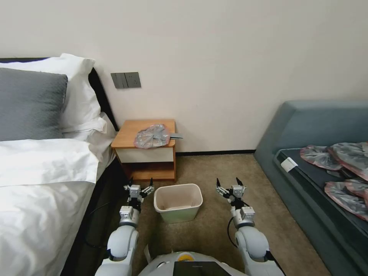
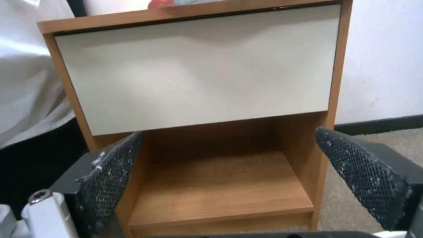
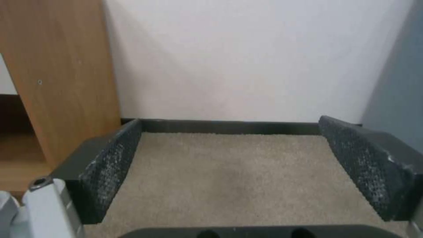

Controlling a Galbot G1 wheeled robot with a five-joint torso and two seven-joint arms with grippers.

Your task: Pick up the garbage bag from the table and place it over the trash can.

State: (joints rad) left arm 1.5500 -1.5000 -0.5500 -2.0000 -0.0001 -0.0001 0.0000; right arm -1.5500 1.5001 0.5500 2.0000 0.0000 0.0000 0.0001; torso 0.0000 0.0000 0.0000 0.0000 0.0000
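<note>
While my left tool (image 1: 140, 188) and right tool (image 1: 229, 186) hang spread at lower centre flanking the trash can (image 1: 178, 202), garbage bag (image 1: 152, 136) lies crumpled on the tabletop (image 1: 128, 134) above.

Bag on nightstand, bin on the carpet in front of me.
I see the crumpled translucent grey plastic garbage bag with pinkish rim (image 1: 152, 136) lying on the orange-brown wooden table (image 1: 128, 132); the cream-and-pale-green plastic trash can (image 1: 178, 202) stands upright, empty, just before it.
</note>
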